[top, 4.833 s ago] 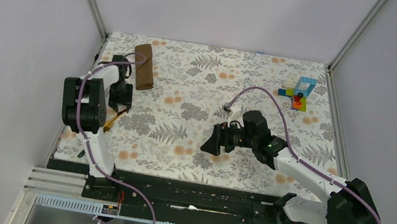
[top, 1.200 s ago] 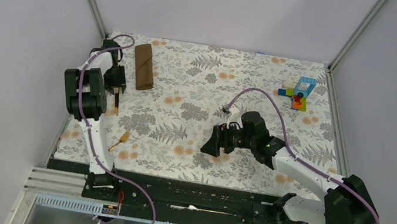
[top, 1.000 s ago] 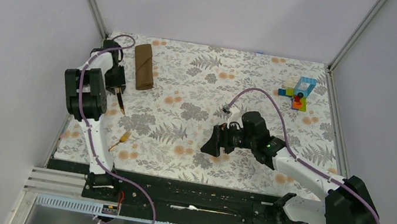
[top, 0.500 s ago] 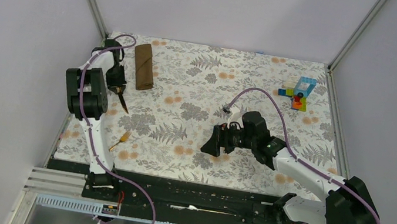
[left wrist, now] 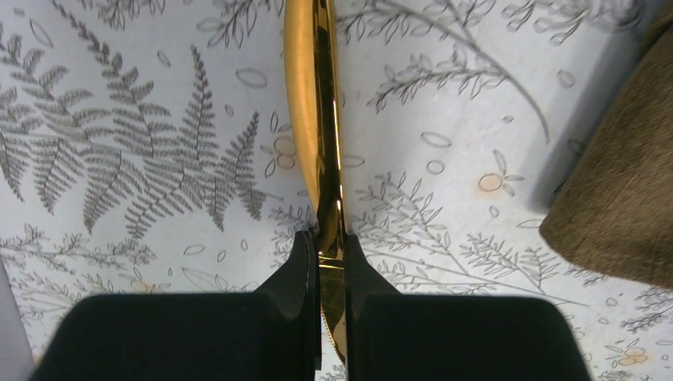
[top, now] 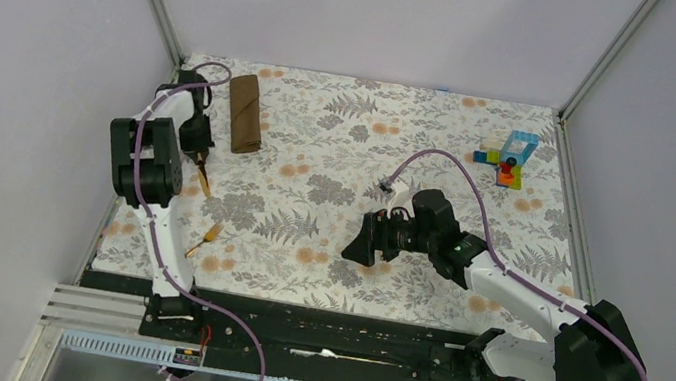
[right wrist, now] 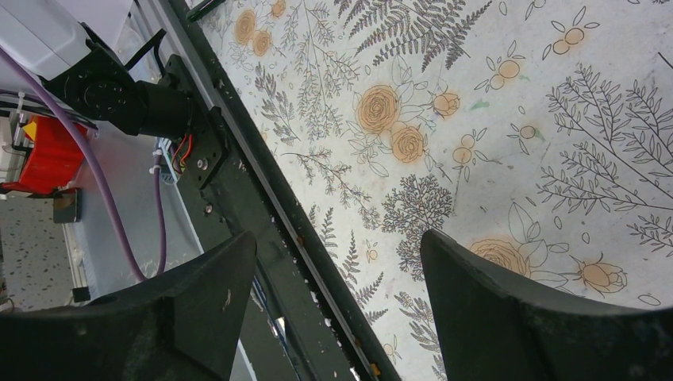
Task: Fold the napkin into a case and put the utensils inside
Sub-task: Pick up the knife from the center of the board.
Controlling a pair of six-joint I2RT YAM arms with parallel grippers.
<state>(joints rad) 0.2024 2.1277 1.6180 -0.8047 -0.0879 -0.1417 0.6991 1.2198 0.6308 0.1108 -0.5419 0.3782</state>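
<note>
- At the upper left of the overhead view, the left hand (top: 201, 152) now pinches a golden utensil (top: 204, 176). The jaws stood looser a second ago and have since pressed together on it.
- From the wrist camera, the utensil (left wrist: 315, 143) runs straight up the frame from between the black jaws, which clamp its thin edge with no gap left.
- Whether its far end rests on the floral surface (top: 340, 150) or hangs just above it cannot be told.
- The brown napkin (top: 245, 114) lies folded into a narrow strip just right of that hand. In the wrist view its edge fills the right border, close to the utensil but apart from it.
- A second utensil (top: 206, 236) lies alone on the surface, lower in the frame and well apart from the napkin.
- The right hand (top: 359, 241) hangs spread wide and empty at mid-frame, in the same place as before, far from the toy blocks (top: 510, 160) at the upper right.
- With the pinch firm, the step in hand looks like repositioning this utensil near the napkin. The frames do not show where the case opens.
</note>
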